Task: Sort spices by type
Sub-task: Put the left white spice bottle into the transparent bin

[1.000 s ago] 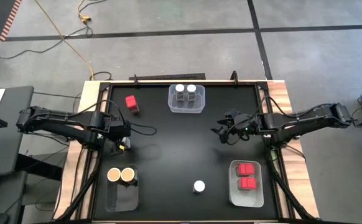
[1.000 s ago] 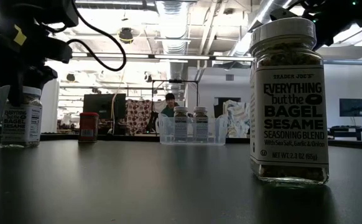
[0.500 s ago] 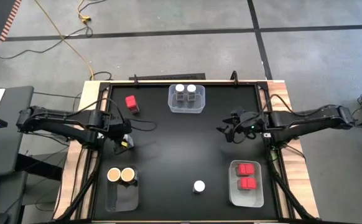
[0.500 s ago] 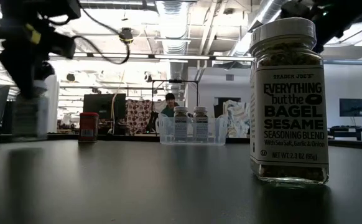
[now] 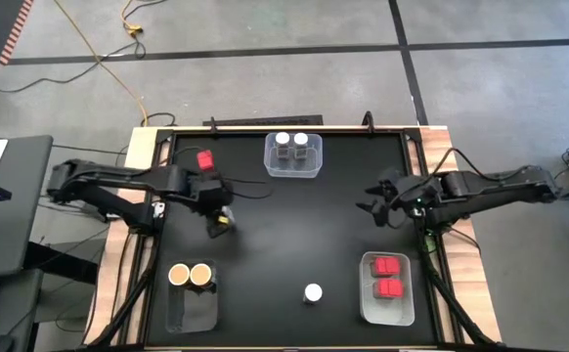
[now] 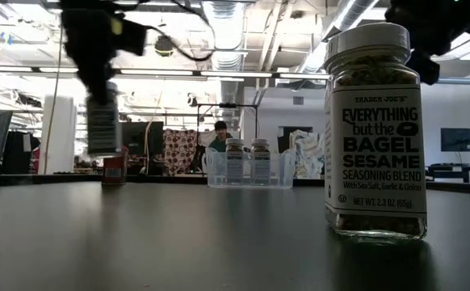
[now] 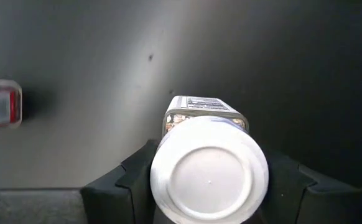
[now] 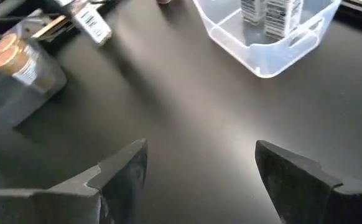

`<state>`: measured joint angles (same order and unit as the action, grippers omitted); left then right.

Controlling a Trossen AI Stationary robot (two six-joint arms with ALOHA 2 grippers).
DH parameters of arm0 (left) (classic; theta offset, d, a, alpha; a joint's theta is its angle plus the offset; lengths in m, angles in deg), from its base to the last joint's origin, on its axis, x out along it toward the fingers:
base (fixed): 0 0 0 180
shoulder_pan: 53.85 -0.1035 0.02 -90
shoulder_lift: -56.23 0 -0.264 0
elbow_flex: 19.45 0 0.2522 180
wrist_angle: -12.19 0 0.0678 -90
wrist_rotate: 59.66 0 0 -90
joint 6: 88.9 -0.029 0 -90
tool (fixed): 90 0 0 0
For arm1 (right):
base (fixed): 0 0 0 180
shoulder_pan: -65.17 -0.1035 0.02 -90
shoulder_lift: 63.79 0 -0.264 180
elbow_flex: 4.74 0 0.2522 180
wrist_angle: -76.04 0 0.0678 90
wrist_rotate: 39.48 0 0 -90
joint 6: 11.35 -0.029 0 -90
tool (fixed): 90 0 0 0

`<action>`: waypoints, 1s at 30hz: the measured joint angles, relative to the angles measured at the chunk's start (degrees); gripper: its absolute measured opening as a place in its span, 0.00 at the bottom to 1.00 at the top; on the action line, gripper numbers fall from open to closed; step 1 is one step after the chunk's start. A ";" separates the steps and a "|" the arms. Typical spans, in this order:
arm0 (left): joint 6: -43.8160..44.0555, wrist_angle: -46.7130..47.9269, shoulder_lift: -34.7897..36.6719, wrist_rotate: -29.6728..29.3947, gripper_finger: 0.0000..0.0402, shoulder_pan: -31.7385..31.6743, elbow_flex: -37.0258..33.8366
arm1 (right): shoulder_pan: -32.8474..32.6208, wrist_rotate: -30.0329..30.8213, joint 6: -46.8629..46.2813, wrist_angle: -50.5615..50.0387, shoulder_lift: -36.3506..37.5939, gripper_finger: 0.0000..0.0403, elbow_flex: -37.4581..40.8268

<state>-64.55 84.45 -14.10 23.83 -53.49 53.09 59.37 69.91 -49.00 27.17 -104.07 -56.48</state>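
High view: left gripper [image 5: 222, 221] is clamped on a white-lid jar [image 7: 209, 175], lifted clear of the table [image 5: 284, 244]; low view shows it hanging in the air upright, lid up. Left wrist view confirms both fingers [image 7: 131, 186] pinch it just under the lid.

Key relation: bin [image 5: 293, 156] with two white-lid jars [image 5: 283, 140] lies at about 1 o'clock from the held jar, well apart, with open table between. Bin's long axis runs 9-to-3; free space looks to be on its 6 o'clock side. Left arm is the nearer one, so I'd judge the carry goes toward 1 o'clock, then a straight drop in.

Other items: red box [image 5: 205, 160] at 11 o'clock, near the gripper; tan-lid jars [image 5: 189, 276] in a bin at 7 o'clock; a loose white-lid jar [image 5: 313, 292] at 4 o'clock; two red boxes [image 5: 390, 265] binned by the right edge.

Right gripper [image 5: 374, 208] waits at 3 o'clock, fingers spread, empty.
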 joint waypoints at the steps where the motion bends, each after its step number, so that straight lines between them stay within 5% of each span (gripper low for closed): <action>1: -0.04 0.05 -1.81 0.01 0.50 0.00 1.81 | -0.49 0.01 0.03 -0.88 0.35 0.80 0.00; 10: -7.08 0.17 -14.29 -0.39 0.50 -1.72 21.91 | -4.22 0.06 -4.25 -11.70 0.51 0.80 0.00; 19: -15.79 1.92 -25.11 0.30 0.50 -9.79 42.11 | -6.76 0.10 -3.93 -11.61 0.60 0.80 0.00; 30: -32.36 3.75 -37.93 9.26 0.50 -22.70 53.45 | -6.95 0.21 -5.48 -11.57 0.60 0.80 0.00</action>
<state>-96.91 88.20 -52.03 33.08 -76.19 106.54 52.43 70.12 -54.48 15.60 -103.47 -56.48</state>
